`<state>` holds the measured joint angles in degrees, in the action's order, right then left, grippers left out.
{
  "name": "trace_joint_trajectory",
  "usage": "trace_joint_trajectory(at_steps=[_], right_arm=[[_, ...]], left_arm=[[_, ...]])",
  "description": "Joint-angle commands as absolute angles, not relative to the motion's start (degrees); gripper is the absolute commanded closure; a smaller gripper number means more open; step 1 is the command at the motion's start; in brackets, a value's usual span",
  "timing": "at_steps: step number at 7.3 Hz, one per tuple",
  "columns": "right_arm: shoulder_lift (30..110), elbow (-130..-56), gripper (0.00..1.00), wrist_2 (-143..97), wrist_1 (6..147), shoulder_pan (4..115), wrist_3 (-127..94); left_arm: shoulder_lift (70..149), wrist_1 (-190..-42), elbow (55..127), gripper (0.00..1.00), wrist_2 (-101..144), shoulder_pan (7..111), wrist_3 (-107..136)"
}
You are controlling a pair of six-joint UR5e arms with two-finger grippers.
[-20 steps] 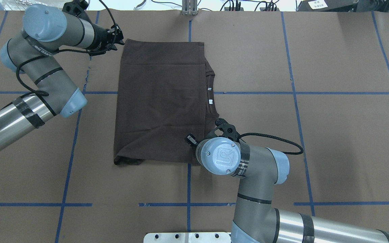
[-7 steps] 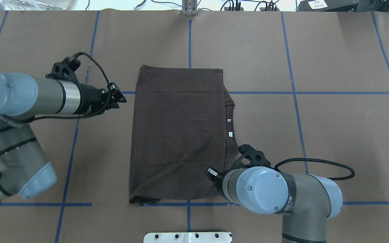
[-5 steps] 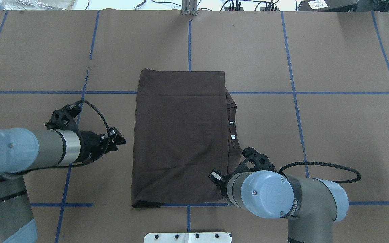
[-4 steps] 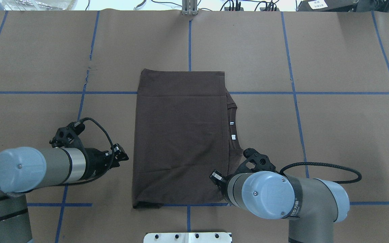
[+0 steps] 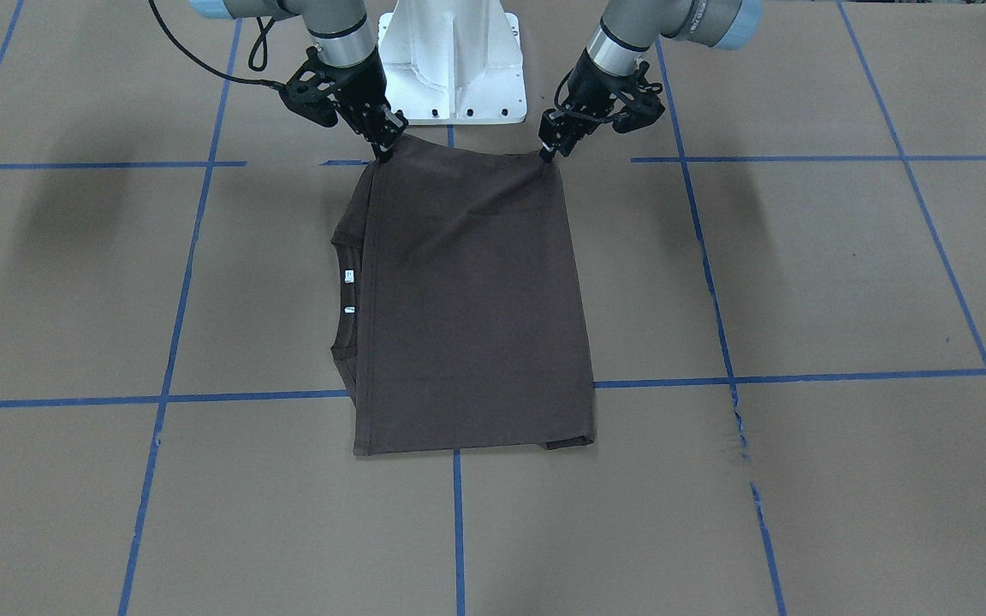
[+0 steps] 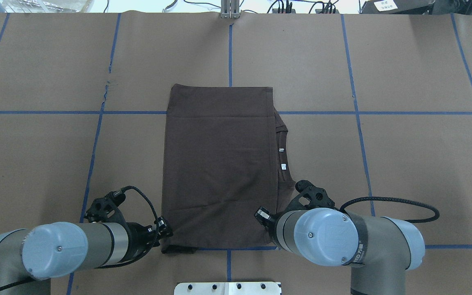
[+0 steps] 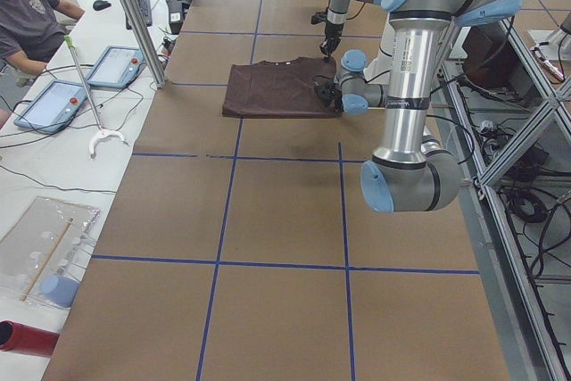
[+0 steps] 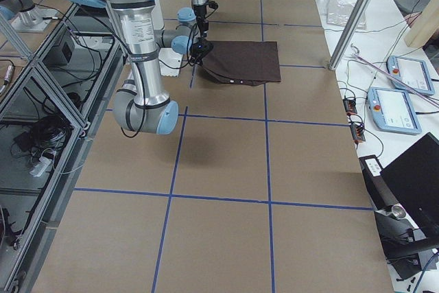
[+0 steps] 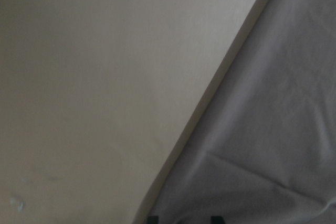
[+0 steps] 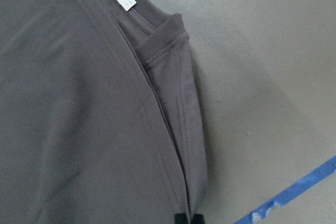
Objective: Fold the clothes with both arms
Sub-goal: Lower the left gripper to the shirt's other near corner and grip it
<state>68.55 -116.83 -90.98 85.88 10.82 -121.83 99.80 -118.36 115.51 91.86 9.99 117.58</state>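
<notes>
Sitting closest to the robot's base, a white pedestal [image 6: 228,288] is showing only its bolted edge, and just beyond it both arms are reaching down to the near edge of the T-shirt [image 6: 219,164]. The left gripper [image 5: 549,152] is meeting the shirt's near left corner. In its wrist view the two dark fingertips [image 9: 152,219] are standing apart, with the cloth's edge running between them. The right gripper [image 5: 383,147] is holding the near right corner. Its wrist view shows the fingertips [image 10: 181,219] drawn together and pinching the stitched hem where the layers are stacking. From those two corners the dark grey-brown shirt is lying flat on the brown paper-covered table [image 6: 404,164], folded into a tall rectangle and stretching away from the robot, across a blue tape line [image 6: 355,112]. Partway along the shirt's right side the ribbed collar [image 6: 282,151] is peeking out from under the top layer, with two small white labels [image 6: 284,166] showing inside it. A faint crease is running across the cloth near its far end. Farther off, past the far end of the table toward the robot's right, a person [image 7: 27,15] is sitting at a white bench beside two tablets [image 7: 116,66].
</notes>
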Motion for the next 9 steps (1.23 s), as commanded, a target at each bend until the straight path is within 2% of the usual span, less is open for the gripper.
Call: trace_joint_trajectory(at_steps=[1, 8, 9], right_arm=[[68.6, -117.2, 1.0, -91.1, 85.9, 10.9, -121.7], [68.6, -117.2, 1.0, -91.2, 86.0, 11.0, -121.8], [68.6, -117.2, 1.0, -91.3, 85.9, 11.0, -121.8]], left_arm=[[104.1, -113.0, 113.1, 0.51, 91.8, 8.5, 117.7], [103.8, -106.5, 114.3, 0.51, 91.9, 8.1, 117.5], [104.1, -106.5, 114.1, 0.57, 92.0, 8.1, 117.6]])
